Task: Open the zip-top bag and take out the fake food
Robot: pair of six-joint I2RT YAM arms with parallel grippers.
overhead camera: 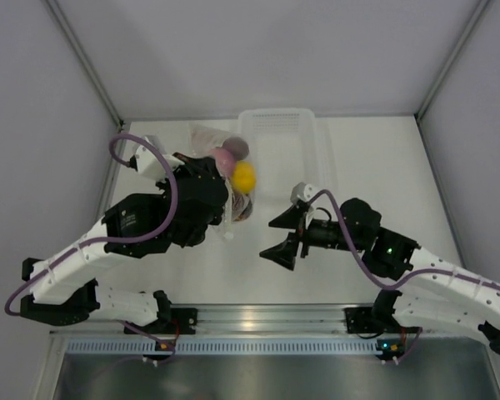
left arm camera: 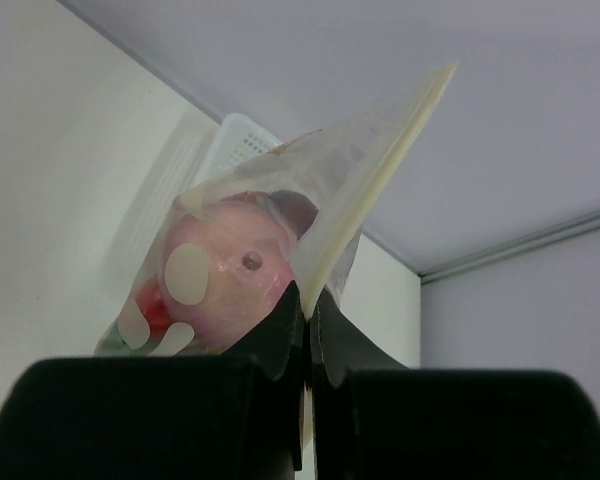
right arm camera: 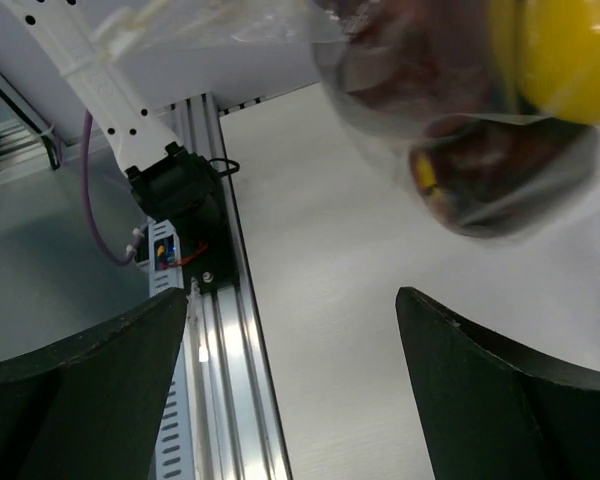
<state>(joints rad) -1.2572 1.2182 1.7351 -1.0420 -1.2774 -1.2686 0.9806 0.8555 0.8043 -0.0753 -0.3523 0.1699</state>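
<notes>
Plastic, thin and crumply: zip-top bag (left arm camera: 310, 190), light, slippery, bulging with fake food (overhead camera: 243, 176), held over the counter (overhead camera: 383, 167) by its zip edge in the clamped left pincer (left arm camera: 306, 312); opposite lip is judged best taken by the wide, empty right pincer (overhead camera: 281, 237)

The white bench (overhead camera: 375, 167) carries a white mesh basket (overhead camera: 283, 133) at its far edge, against the back wall.

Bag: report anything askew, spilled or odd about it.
The bag hangs tilted, pinched by one edge in the shut left gripper, with the food bunched inside. No spill or tear shows. The right gripper stands open, clear of it.
</notes>
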